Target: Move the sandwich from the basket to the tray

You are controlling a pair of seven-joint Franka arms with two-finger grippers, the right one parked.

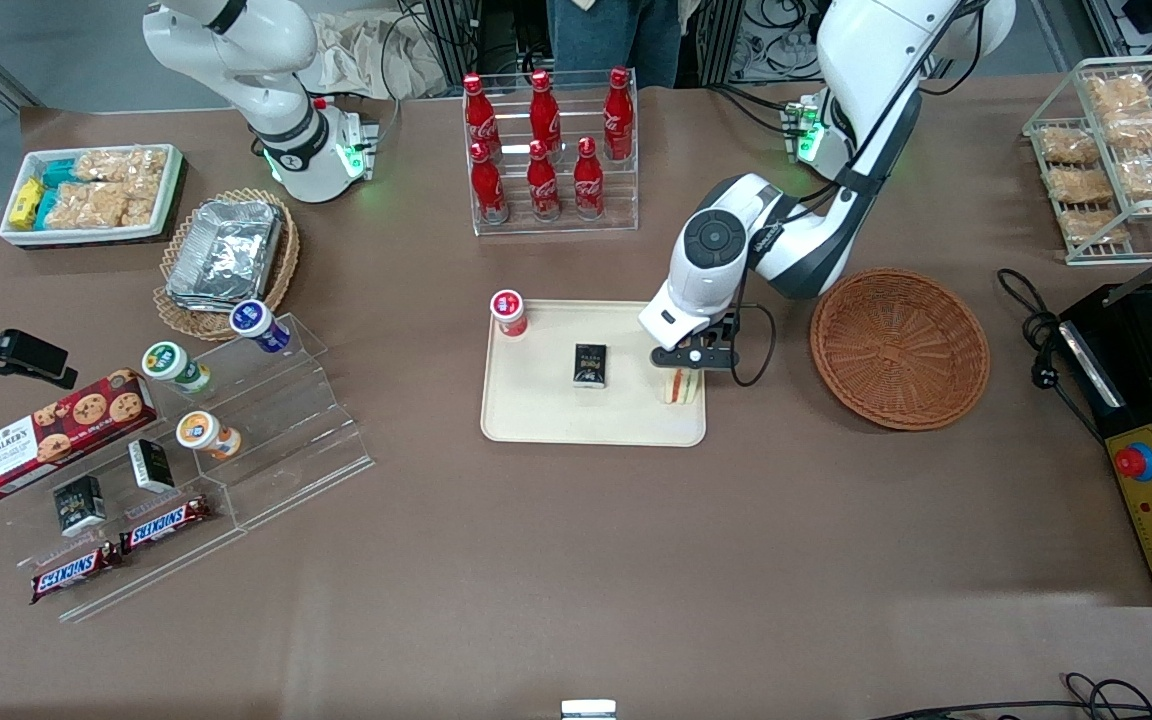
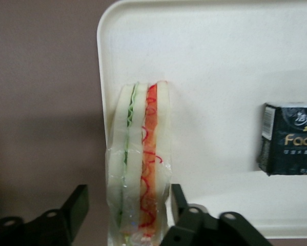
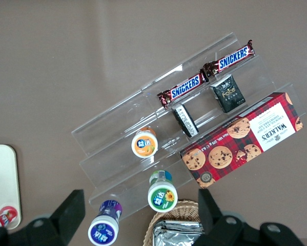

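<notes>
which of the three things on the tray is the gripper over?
The sandwich, at the tray's edge nearest the basket. The gripper sits open astride it; the black packet and red-capped cup stand apart.

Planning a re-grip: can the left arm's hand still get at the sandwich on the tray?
Probably yes. The hand sits open right above the sandwich, one finger either side, nothing between; the black box on the tray stands apart.

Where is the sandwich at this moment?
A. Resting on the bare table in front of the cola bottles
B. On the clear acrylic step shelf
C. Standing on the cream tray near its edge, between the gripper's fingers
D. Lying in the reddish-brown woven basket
C: the sandwich stands on the tray near its edge, with the open gripper straddling it, while the basket holds nothing.
</notes>
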